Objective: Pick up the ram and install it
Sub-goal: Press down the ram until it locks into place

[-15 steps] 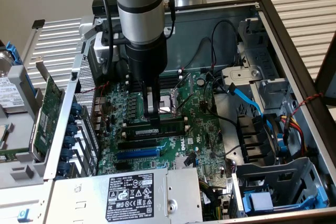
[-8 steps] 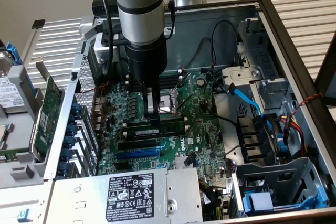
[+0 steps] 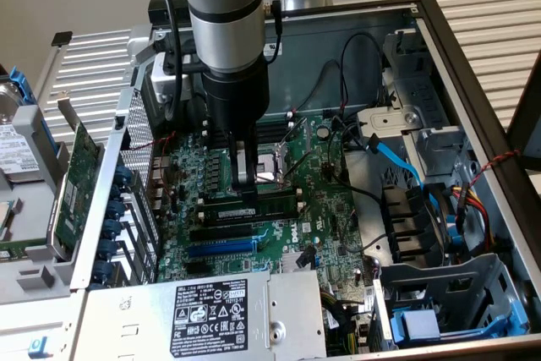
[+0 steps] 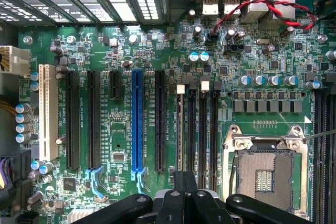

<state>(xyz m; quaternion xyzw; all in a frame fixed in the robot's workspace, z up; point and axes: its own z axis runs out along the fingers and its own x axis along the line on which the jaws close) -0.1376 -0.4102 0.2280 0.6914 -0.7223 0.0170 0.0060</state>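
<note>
The arm hangs straight down into the open case (image 3: 473,82), and its pincer (image 3: 246,182) is down low over the motherboard (image 3: 330,209), just beside the CPU socket (image 3: 272,171). The fingers are pressed together, closed to their narrowest. Right under the fingertips lies the ram (image 3: 254,207), a long dark stick flat along the memory slots (image 3: 275,133) next to the socket, on the side toward the blue slot (image 3: 221,248). Whether the fingers pinch its top edge or merely touch it cannot be told from here.

From the wrist camera the pincer (image 4: 185,179) shows its dark fingers meeting in a shut point, aimed at the row of black memory slots (image 4: 202,129) that sit between the CPU socket (image 4: 265,169) and a long black expansion slot (image 4: 160,121). Beyond that runs the blue slot (image 4: 137,121), and farther still from the socket a white slot (image 4: 48,114). A red-and-black twisted wire (image 4: 273,3) loops across the motherboard (image 4: 121,153) near the rear ports.

Outside the case wall, well away from the socket, a green expansion card (image 3: 80,179) stands on edge.
</note>
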